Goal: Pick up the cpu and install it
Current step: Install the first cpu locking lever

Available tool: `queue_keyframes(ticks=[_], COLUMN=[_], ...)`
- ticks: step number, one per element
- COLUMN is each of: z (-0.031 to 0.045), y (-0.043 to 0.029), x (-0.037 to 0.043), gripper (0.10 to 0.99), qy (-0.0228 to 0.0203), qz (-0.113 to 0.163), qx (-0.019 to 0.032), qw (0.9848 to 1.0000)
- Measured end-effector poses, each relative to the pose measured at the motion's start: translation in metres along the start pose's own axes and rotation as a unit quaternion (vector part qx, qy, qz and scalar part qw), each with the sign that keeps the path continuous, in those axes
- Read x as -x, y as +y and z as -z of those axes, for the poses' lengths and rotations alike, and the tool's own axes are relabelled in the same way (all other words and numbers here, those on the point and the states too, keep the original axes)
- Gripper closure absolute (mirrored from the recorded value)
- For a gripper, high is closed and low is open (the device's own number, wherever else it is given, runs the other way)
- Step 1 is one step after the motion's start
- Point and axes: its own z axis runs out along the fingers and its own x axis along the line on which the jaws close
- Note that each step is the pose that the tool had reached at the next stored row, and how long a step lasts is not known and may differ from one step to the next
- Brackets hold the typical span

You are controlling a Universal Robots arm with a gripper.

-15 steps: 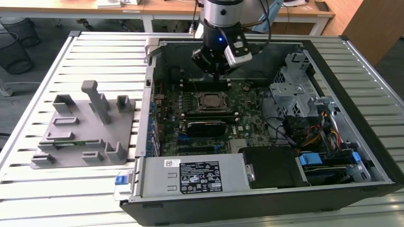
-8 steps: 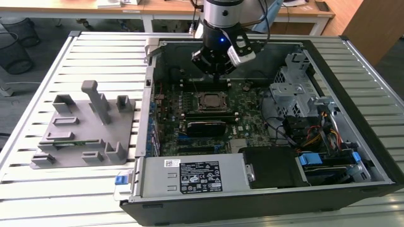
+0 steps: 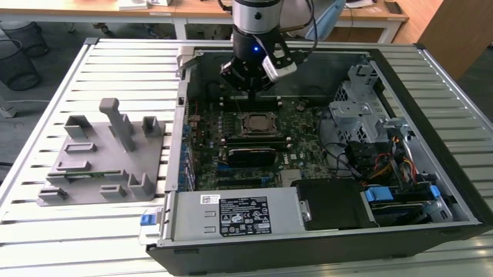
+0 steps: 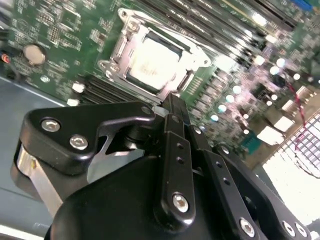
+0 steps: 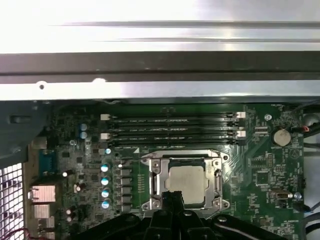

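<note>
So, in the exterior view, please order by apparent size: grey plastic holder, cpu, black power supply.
1. Grey plastic holder
2. Black power supply, nearly as large and nearer the camera, so unsure
3. cpu, clearly smallest

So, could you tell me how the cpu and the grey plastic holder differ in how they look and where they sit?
The cpu is a small flat square with a pale metal top, while the grey plastic holder is much larger, with upright posts. The cpu lies in the socket on the motherboard inside the computer case; the holder stands outside the case, on the slatted table. The gripper hangs above the cpu, away from the holder.
</note>
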Motion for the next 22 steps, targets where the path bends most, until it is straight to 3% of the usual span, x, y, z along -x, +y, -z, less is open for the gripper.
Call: queue_keyframes(ticks=[9,16,22], z=[-0.0012,-0.003,-0.0039], y=[-0.0006,-0.0008,-0.0012], x=[-0.0188,-0.0236,-0.0406], gripper=[0.98,0.98,0.98], qy=[0.0,0.0004,0.0002], qz=[0.012,0.051,0.052], qx=[0.0003,0.0014,0.0015], qw=[0.9999,0.9987,0.9986])
